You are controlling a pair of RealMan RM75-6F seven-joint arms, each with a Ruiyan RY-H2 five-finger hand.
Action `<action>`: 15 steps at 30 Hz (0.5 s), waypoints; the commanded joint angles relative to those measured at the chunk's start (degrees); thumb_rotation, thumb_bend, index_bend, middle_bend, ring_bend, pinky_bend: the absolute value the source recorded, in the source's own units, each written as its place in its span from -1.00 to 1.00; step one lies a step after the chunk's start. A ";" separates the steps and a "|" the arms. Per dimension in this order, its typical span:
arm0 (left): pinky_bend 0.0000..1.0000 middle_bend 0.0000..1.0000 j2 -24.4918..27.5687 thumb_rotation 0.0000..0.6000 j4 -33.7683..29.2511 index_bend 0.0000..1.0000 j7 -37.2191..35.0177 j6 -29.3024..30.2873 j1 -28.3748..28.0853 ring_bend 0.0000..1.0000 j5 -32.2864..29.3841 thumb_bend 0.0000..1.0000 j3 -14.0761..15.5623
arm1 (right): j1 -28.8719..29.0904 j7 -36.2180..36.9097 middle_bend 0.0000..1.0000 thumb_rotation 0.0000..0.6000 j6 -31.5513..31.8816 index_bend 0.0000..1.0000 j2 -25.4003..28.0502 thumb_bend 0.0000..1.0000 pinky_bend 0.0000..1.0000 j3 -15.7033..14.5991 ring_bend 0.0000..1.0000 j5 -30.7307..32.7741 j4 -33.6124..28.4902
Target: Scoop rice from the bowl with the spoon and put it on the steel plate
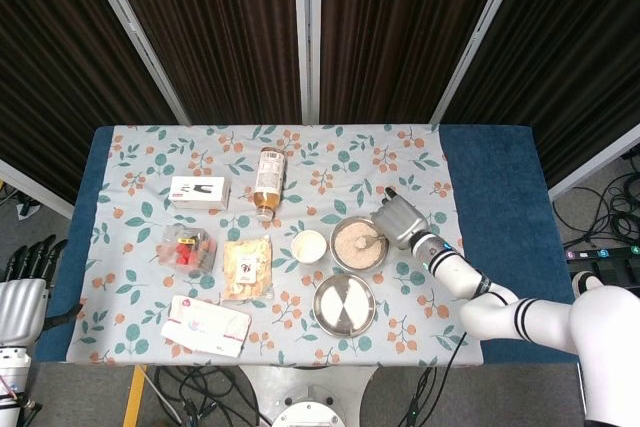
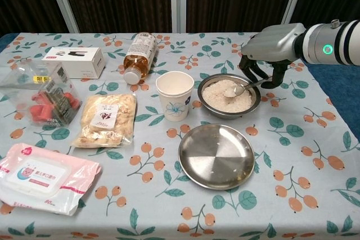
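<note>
Covering the table, floral cloth (image 2: 315, 155), dark slatted panels (image 1: 220, 27) behind

White tablecloth (image 2: 315, 195) printed all over with orange berries and teal-green leaves, dark blue showing at the table edge (image 1: 495, 197). Silver-grey right hand (image 2: 271, 49) with black fingers (image 2: 264, 75), white forearm (image 2: 332, 40) carrying a glowing green ring. Shiny steel spoon (image 2: 239, 87) over off-white rice (image 2: 222, 96) in a grey metal bowl (image 2: 254, 105). Bright mirrored steel plate (image 2: 216, 155). White paper cup (image 2: 175, 95) with a small blue motif. Amber bottle (image 2: 138, 53) with a white cap. White box (image 2: 74, 61) with a black picture. Clear bag (image 2: 45, 96) showing red inside, beige snack pack (image 2: 107, 119), pink-and-white wipes pack (image 2: 39, 177). Black left hand (image 1: 30, 257) at the edge, dark brown curtains (image 1: 220, 27) behind
</note>
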 commanded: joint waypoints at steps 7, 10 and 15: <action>-0.84 -0.70 0.53 1.00 -0.86 -0.73 0.74 0.10 -0.10 -0.79 -0.07 -1.00 -0.26 | -4.01 7.22 0.17 1.00 2.23 0.24 2.25 -0.35 -0.80 2.79 -0.43 -6.69 -0.36; -0.84 -0.70 0.59 1.00 -1.00 -0.73 0.93 -0.01 -0.13 -0.79 -0.16 -1.00 -0.27 | -4.45 8.29 0.17 1.00 2.50 0.24 3.61 -0.35 -0.83 3.70 -0.43 -7.91 -1.69; -0.84 -0.70 0.58 1.00 -1.05 -0.73 1.14 -0.17 -0.29 -0.79 -0.26 -1.00 -0.41 | -4.16 8.66 0.17 1.00 2.43 0.24 5.75 -0.35 -0.83 5.41 -0.43 -9.79 -4.57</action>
